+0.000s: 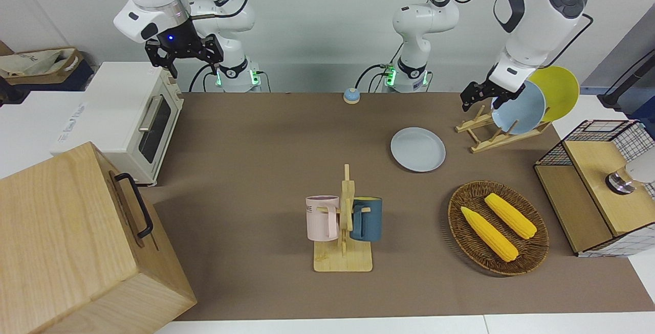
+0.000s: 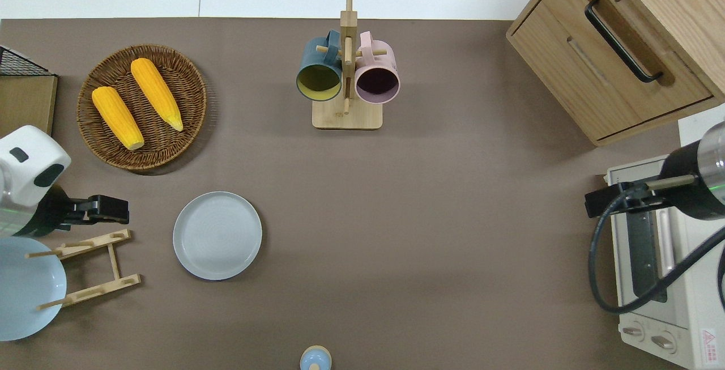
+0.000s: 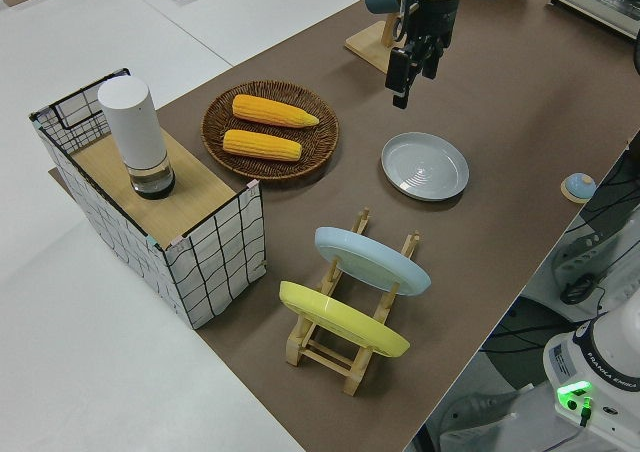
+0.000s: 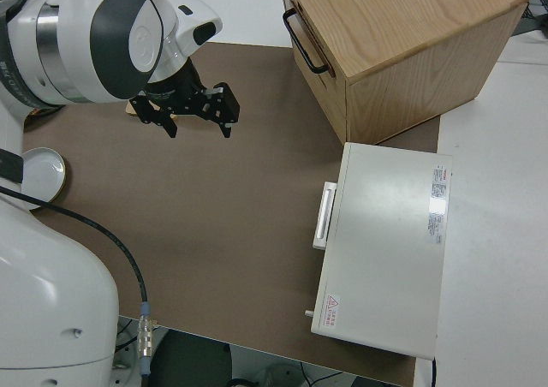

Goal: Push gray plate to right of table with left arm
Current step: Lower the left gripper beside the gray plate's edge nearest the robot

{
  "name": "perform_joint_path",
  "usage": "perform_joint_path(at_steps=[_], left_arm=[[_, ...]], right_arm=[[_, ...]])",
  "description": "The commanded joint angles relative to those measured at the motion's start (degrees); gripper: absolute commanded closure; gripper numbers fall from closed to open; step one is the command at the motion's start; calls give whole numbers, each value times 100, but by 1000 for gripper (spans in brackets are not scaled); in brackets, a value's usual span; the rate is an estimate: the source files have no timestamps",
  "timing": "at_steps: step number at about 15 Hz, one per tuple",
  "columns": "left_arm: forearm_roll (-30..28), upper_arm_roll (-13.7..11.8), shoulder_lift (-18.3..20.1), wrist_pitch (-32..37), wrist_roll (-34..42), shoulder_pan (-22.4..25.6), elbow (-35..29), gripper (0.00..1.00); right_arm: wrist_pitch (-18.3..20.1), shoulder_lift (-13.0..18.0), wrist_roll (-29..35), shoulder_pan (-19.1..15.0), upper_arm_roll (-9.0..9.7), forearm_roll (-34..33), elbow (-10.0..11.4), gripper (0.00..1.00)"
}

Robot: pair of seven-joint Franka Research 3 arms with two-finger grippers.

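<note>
Overhead view: the black two-finger gripper of the white left arm [image 2: 116, 209] is held in the air over bare brown bench [image 2: 430, 200] just beside the bamboo plate rack [image 2: 93, 268], so that, by judgement, the round pale bluish-gray plate [image 2: 217, 235] can be pushed from its left-arm side toward the right arm's end. Whether its fingers are apart cannot be told. The plate lies flat and untouched between the rack and mid-bench, nearer the robots than the round wicker basket [image 2: 170, 143], and the right arm is parked.

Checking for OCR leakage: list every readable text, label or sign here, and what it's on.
"FRANKA EMIKA": on the robot base, small, so the reading is unsure.
Pink mug: dark letters, partly hidden, unreadable.
Toaster oven: script on its top, too blurred to read.
Warning sticker on the oven: red triangle, print too small.
Label on the oven top: too small.
</note>
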State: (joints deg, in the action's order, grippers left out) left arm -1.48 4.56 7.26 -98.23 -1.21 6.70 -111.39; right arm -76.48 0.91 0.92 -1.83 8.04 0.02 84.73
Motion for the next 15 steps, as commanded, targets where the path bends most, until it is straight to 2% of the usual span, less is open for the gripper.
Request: perform_joint_path(at_steps=[1, 4, 9, 15], left_arm=[[-116, -61, 908, -1310, 77, -107, -1831, 0], [-124, -323, 891, -1873, 7, -449, -2342, 0], [-230, -351, 838, -3832, -19, -617, -3721, 2], [-230, -351, 285, -4722, -19, -652, -3996, 7]], right_arm=[[89, 14, 66, -107, 93, 25, -53, 17], [89, 14, 66, -107, 93, 25, -53, 17], [89, 14, 66, -116, 93, 25, -53, 17], [89, 14, 66, -116, 93, 25, -53, 17]])
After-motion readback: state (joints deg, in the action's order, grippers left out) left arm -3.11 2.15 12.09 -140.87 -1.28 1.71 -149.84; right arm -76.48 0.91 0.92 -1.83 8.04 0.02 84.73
